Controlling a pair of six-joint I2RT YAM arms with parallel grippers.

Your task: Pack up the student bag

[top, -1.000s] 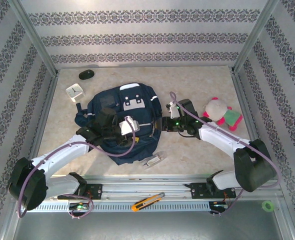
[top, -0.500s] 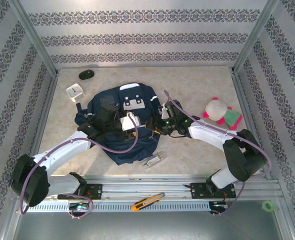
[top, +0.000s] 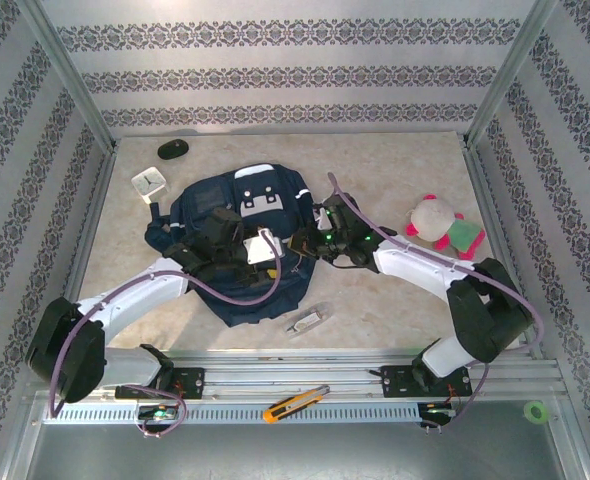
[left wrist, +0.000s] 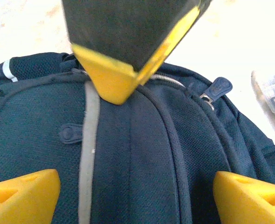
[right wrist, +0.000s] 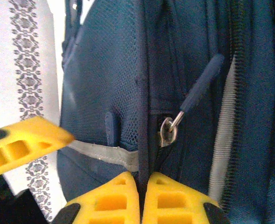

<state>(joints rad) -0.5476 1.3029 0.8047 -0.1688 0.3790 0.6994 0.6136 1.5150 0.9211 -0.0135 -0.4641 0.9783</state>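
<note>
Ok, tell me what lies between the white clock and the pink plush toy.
The student bag lies there in the top view, with the right tool on its side nearer the plush toy.

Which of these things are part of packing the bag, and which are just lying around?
In the job: student bag, right gripper pinching its fabric, left gripper open over it.
Lying about, perhaps to pack: white clock, black oval object, plush toy, small clear item, orange cutter, green ring.
</note>
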